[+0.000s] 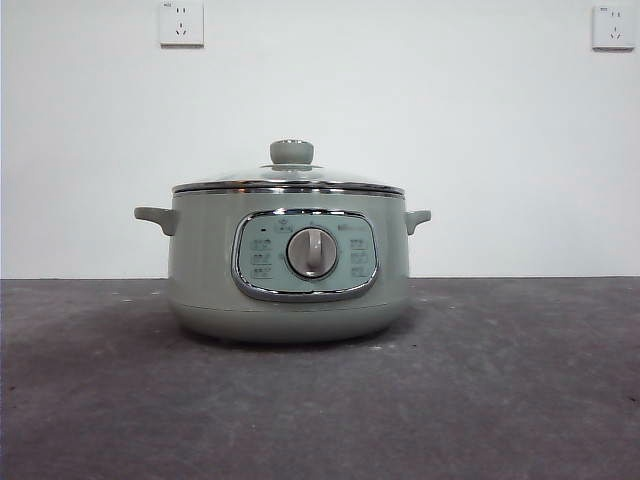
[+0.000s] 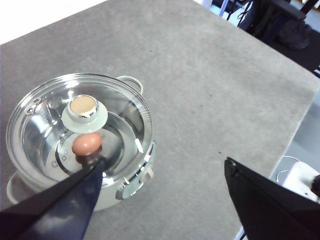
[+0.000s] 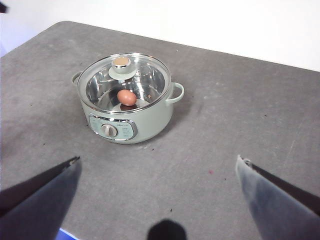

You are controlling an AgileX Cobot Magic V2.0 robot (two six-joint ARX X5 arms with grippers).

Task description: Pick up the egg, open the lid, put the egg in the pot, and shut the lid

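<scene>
Both hands, left hand and right hand, hang wide open and empty above the bench, since the egg already lies inside the pot under the seated lid, so the task looks finished.

Two flat, black, wedge-shaped jaws on each gripper, left gripper and right gripper, tapering to points.
</scene>
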